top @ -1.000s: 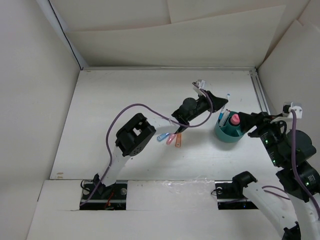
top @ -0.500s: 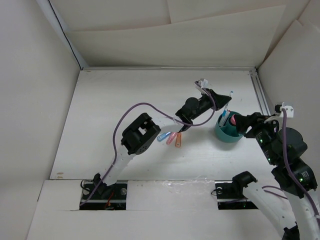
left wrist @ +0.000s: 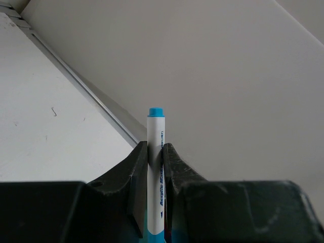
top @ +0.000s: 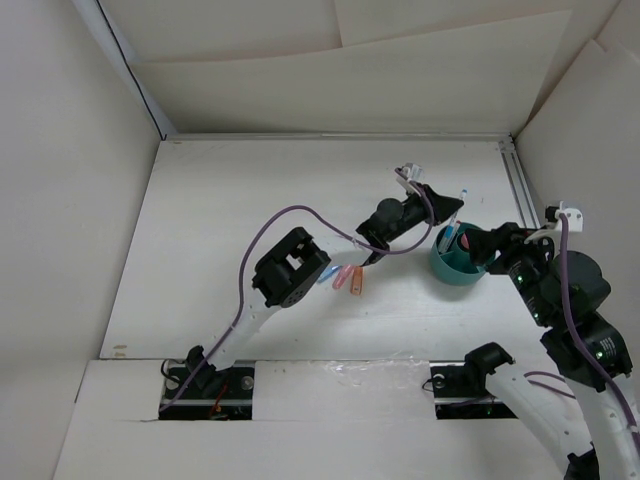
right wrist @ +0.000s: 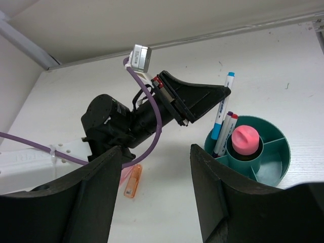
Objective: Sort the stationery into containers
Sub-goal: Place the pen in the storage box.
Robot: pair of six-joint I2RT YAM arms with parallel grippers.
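My left gripper is shut on a thin white pen with a blue tip, which stands nearly upright. In the right wrist view that pen has its lower end inside the left compartment of the teal cup. Two more pens lean in the same compartment, and a pink-capped glue stick stands in the middle one. An orange marker and a pink marker lie on the table left of the cup. My right gripper is open and empty, close to the cup's right side.
The left arm's elbow hangs just left of the loose markers, with its purple cable arching above. A metal rail runs along the table's right edge. White walls close in the back and both sides.
The left arm has lowered the blue-tipped pen a little at the cup. The right gripper has crept a little closer to the cup.
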